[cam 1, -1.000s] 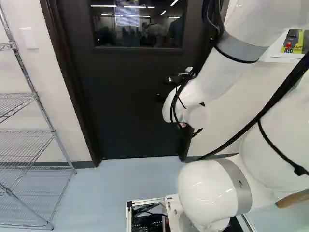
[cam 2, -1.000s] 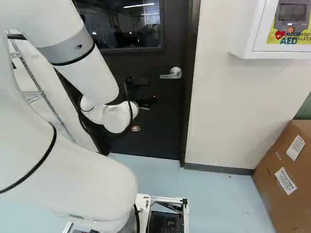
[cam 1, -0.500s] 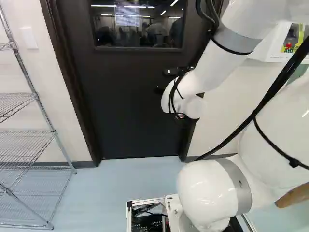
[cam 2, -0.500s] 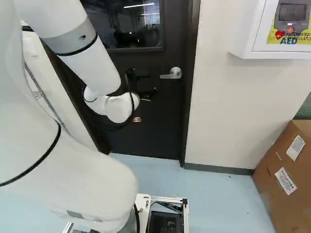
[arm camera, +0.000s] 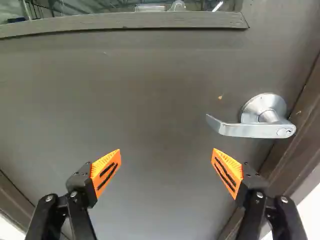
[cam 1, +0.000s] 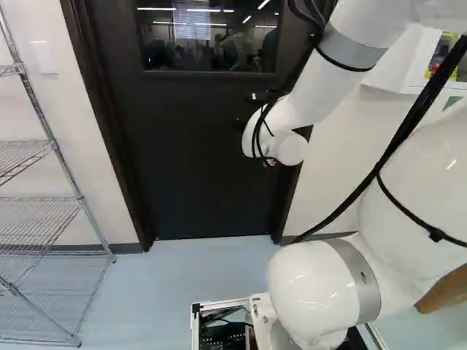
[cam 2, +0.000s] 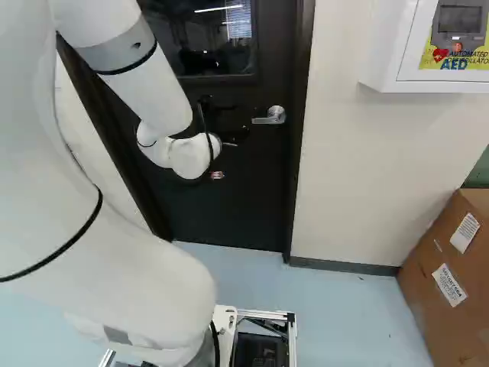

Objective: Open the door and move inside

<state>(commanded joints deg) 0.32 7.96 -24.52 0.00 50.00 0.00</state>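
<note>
Lever handle [arm camera: 252, 130]: jutting from the door, lying ahead of the gripper [cam 2: 238, 120] and off to the side of the finger nearer the latch-side frame [arm camera: 302, 127]; pointing its free end inward, past that fingertip's line, toward the gap; not lying squarely between the fingers.
Claw: standing wide open, gripping nothing; keeping both orange pads [arm camera: 106, 171] well apart, with only door panel showing between.
Handle and fingertip: showing a gap in the wrist view, so not touching there.
Door [cam 1: 197, 157]: standing closed, dark, carrying a window [cam 1: 208, 35] in its upper part.
Arm [cam 1: 317, 76]: reaching out toward the door at handle height, bending at the wrist, trailing black cables [cam 1: 417, 113].
Handle in the right base view: showing just to the right of the gripper, near the door's edge.
Wire rack [cam 1: 38, 197]: standing by the wall at the left of the left base view.
Wall cabinet [cam 2: 386, 65]: hanging to the right of the door in the right base view.
Cardboard box [cam 2: 458, 329]: resting on the floor [cam 2: 355, 310] below and beyond it, against the right edge of the right base view.
</note>
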